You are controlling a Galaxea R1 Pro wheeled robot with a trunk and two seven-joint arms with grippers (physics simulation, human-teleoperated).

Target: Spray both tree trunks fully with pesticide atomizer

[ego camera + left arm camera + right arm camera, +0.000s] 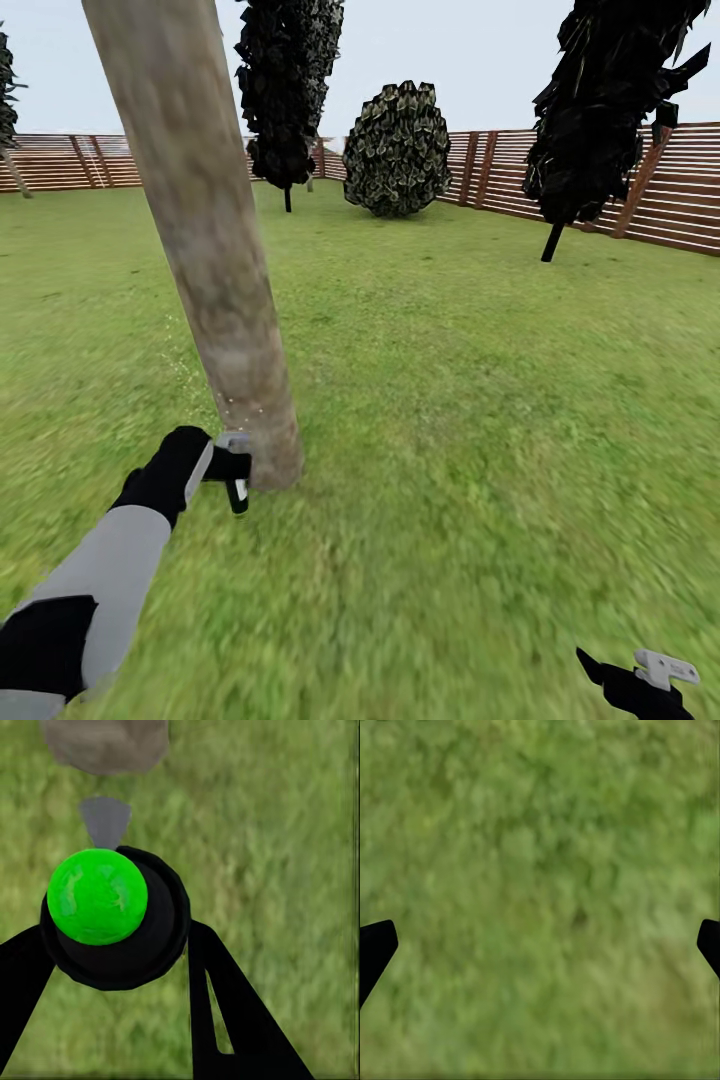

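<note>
Left hand closed on pesticide atomizer, nozzle touching/near tree trunk base. Right hand open, empty. Risk: spray stays low, so upper trunk and far side are missed; pesticide specks sparse.

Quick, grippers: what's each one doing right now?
Left gripper: shut on the pesticide atomizer, held at the tree trunk's base.
Right gripper: open, holding nothing, over grass.
</note>
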